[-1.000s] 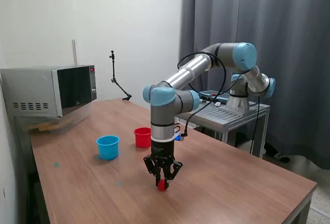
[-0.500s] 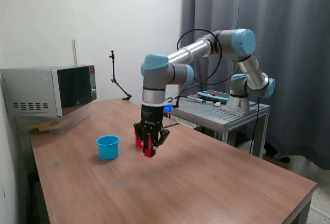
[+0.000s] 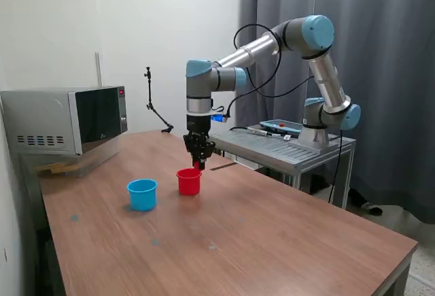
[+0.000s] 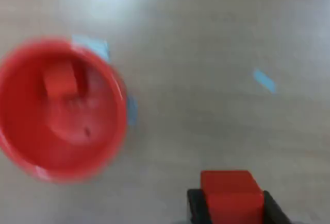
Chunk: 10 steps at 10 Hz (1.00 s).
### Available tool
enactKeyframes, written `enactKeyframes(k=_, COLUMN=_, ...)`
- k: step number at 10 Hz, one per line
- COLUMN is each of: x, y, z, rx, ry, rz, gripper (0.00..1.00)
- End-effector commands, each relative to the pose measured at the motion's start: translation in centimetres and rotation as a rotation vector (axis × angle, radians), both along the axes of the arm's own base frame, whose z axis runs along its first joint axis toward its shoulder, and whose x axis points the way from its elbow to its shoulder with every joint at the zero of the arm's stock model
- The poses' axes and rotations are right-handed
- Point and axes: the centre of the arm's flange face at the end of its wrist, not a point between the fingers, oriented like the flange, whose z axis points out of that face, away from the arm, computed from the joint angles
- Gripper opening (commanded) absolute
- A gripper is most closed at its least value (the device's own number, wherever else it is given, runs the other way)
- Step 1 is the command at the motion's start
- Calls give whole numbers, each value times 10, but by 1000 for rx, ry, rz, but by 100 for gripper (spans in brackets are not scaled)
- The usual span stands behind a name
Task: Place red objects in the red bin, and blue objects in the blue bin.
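On the wooden table point(image 3: 272, 241), the red bin point(image 4: 61, 108) already holds one red cube point(image 4: 59, 80). My gripper point(image 3: 198, 162) is clamped on the second red cube point(image 4: 230, 195) beside the bin; I judge release is next, and no blue cubes show.

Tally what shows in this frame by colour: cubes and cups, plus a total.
Red cubes: 2, one held in the end effector, one lying inside the red cup
Red cups: 1
Light blue cups: 1
Dark blue cubes: 0 visible
Total: 4

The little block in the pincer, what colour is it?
Bright red; the block shows best in the wrist view, between the pincer's fingers.
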Motion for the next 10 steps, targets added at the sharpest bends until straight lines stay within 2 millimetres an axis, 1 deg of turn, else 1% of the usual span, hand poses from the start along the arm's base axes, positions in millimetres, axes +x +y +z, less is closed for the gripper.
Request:
enactKeyframes(k=1, x=30, y=41, z=-28, rx=-16, ry=-51, rz=-99, gripper=0)
enactKeyframes(k=2, x=31, y=45, z=-28, rx=-14, ry=-43, rz=-105, gripper=0)
enactKeyframes(k=3, x=31, y=53, z=-29, rx=-14, ry=-40, rz=-118, gripper=0)
enactKeyframes(k=4, x=31, y=66, z=-29, rx=-14, ry=-32, rz=-136, gripper=0)
enactKeyframes(k=5, x=30, y=72, z=-26, rx=-12, ry=-20, rz=-142, gripper=0)
enactKeyframes(k=7, x=24, y=80, z=-18, rx=-2, ry=18, rz=-150, gripper=0)
enactKeyframes(k=8, x=25, y=85, z=-18, rx=-2, ry=20, rz=-157, gripper=0)
enactKeyframes(k=10, x=26, y=84, z=-21, rx=-3, ry=13, rz=-157, gripper=0)
